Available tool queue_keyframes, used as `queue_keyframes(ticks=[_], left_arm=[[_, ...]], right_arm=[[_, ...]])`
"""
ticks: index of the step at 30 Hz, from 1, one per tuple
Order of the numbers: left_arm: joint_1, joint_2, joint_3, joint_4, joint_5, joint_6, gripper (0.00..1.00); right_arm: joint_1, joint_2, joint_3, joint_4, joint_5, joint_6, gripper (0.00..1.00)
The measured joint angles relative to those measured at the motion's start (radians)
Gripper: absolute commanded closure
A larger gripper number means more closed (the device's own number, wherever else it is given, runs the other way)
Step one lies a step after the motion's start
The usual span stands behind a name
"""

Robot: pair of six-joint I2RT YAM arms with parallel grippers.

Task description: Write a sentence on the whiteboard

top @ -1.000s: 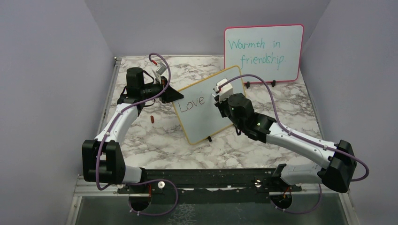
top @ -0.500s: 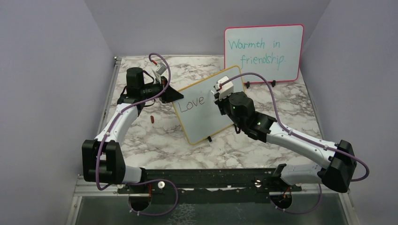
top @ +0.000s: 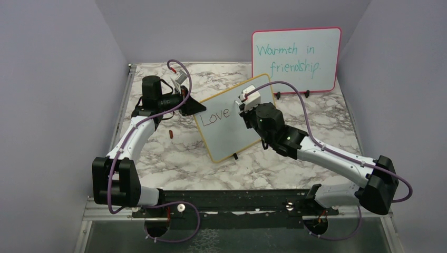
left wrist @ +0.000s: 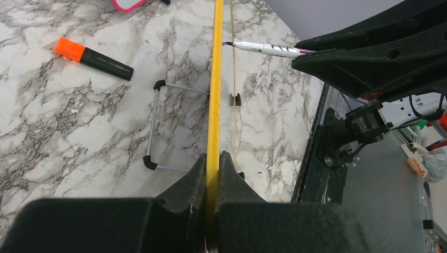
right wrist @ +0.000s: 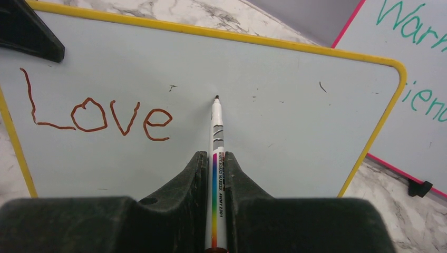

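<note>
The whiteboard (top: 227, 136), white with a yellow frame, stands tilted mid-table. My left gripper (top: 191, 105) is shut on its left edge; in the left wrist view the jaws (left wrist: 212, 163) pinch the yellow frame (left wrist: 215, 79). The sentence (top: 216, 115) so reads only "Love", in dark red-brown letters (right wrist: 100, 116). My right gripper (top: 243, 108) is shut on a white marker (right wrist: 216, 126) with a rainbow stripe. Its tip sits at the board's surface just right of "Love". The marker also shows in the left wrist view (left wrist: 269, 49).
A pink-framed board (top: 295, 58) with teal writing stands at the back right. A black marker with an orange cap (left wrist: 94, 51) and a wire stand (left wrist: 153, 126) lie behind the whiteboard. A small red cap (top: 171, 134) lies left of it.
My right arm has barely moved, the marker tip still at the spot right of "Love". The writing is unchanged and the left arm has not moved.
</note>
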Motion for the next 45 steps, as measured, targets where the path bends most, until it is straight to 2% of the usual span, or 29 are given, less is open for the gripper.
queue_keyframes(ticks=[45], left_arm=[[0.000, 0.000, 0.002, -0.005, 0.000, 0.002, 1.00]], right_arm=[[-0.006, -0.039, -0.036, -0.143, -0.003, 0.075, 0.99]])
